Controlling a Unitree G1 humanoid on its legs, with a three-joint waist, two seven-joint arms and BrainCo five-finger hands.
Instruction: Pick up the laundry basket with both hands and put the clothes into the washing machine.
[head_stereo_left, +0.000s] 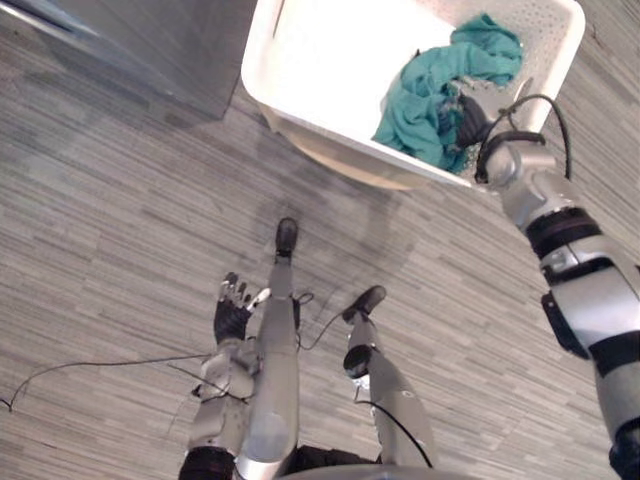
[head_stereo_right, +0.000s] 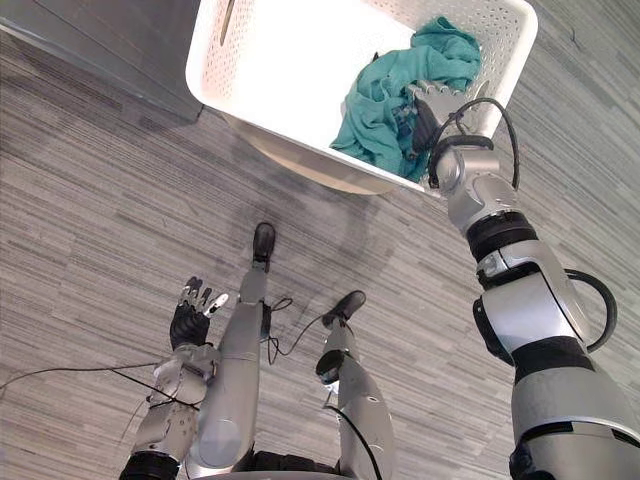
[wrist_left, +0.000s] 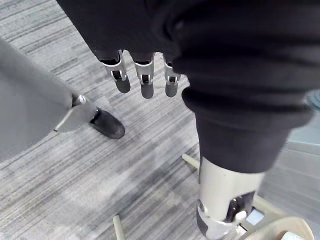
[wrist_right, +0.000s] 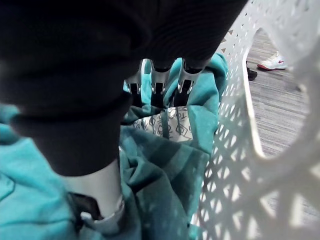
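Saw right hand (head_stereo_right: 428, 112) inside basket (head_stereo_right: 290, 70), fingers (wrist_right: 157, 79) straight atop teal clothes (head_stereo_right: 375, 110), nothing gripped, likely poised to grab | found clothes bunched at basket's right end | noted left hand (head_stereo_right: 187, 322) hanging low, fingers relaxed, apparently idle

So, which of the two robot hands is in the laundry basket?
The right robot hand: it reaches into the white laundry basket, over the teal clothes. The left robot hand hangs low above the floor.
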